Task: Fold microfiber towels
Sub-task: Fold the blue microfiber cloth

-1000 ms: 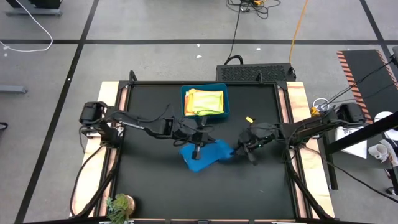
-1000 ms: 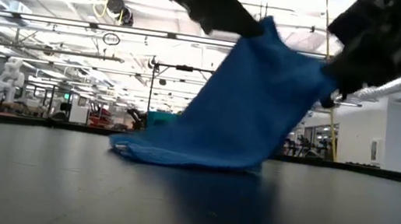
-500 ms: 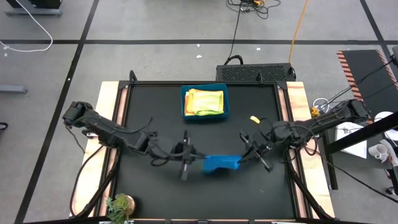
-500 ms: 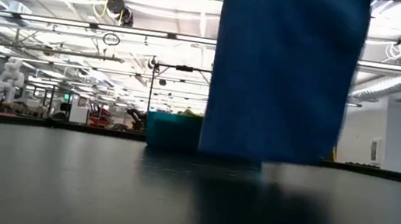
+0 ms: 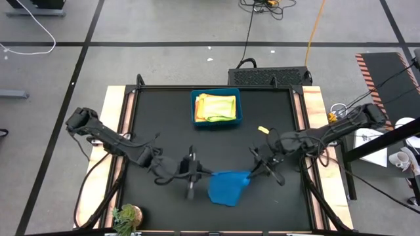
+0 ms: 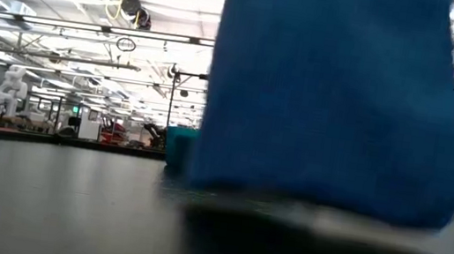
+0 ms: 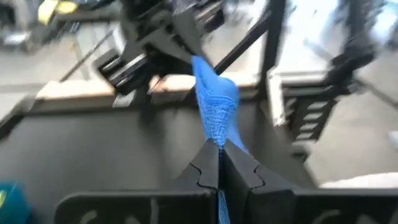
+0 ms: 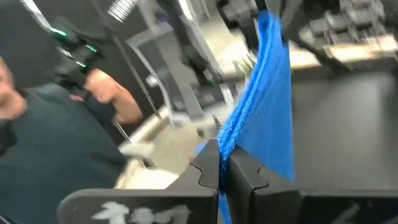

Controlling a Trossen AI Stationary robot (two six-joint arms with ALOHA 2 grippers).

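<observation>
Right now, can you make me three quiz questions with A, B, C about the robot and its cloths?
1. Where is the blue towel?
A. in the teal bin
B. hanging between the two grippers, near the table's front
C. on the floor

2. What colour is the bin holding the other towels?
A. red
B. white
C. teal

3. How are the left gripper and right gripper fingers?
A. shut on the blue towel
B. wide open
C. holding the bin

Answers: 1 B, the high view shows it stretched between both arms. 2 C, its rim is teal. 3 A, each wrist view shows fingers pinching blue cloth.
</observation>
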